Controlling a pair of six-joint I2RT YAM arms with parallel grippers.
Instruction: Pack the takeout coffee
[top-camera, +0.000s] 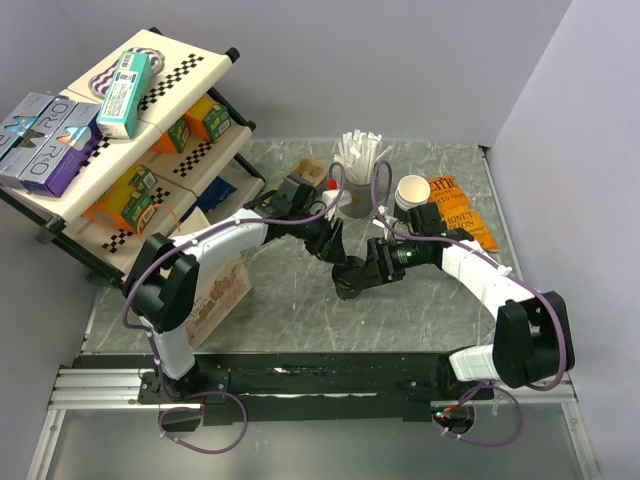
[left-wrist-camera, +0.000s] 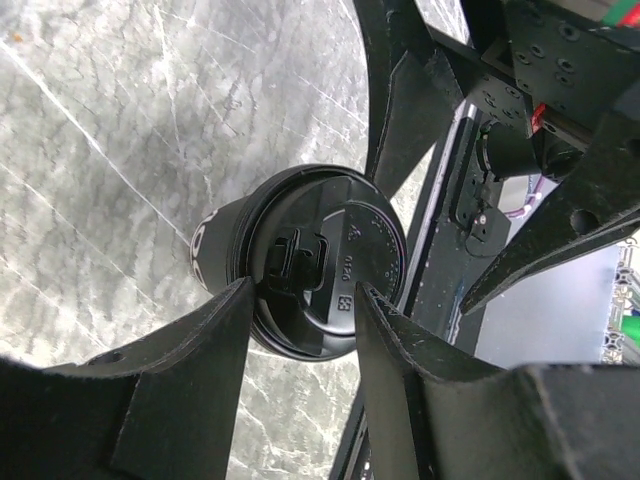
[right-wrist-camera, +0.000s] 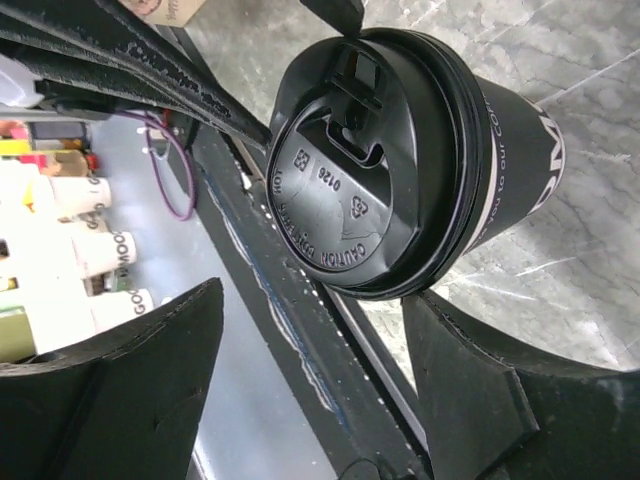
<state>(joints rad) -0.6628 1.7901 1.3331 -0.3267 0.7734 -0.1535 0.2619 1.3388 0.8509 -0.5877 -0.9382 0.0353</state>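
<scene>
Two grippers: both meet at the coffee cup (left-wrist-camera: 330, 250) over the middle of the table (top-camera: 280, 290).
Left gripper (left-wrist-camera: 305, 295): half closed, fingertips at the black lid (right-wrist-camera: 350, 170), not clamping its sides; it does not have the cup.
Right gripper (right-wrist-camera: 315, 300): jaws wide, one fingertip at the lid's edge, gripping nothing.
Cup base: I cannot tell whether it touches the table.
Handling: I judge it light and easily dented; the slick lid could pop off.
Hold: I'd grip the paper wall under the lid, gently.

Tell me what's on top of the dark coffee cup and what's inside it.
A round black lid is pressed onto the dark coffee cup, with a sip tab and moulded caution lettering. It covers the whole mouth, so whatever is inside cannot be seen.
</scene>
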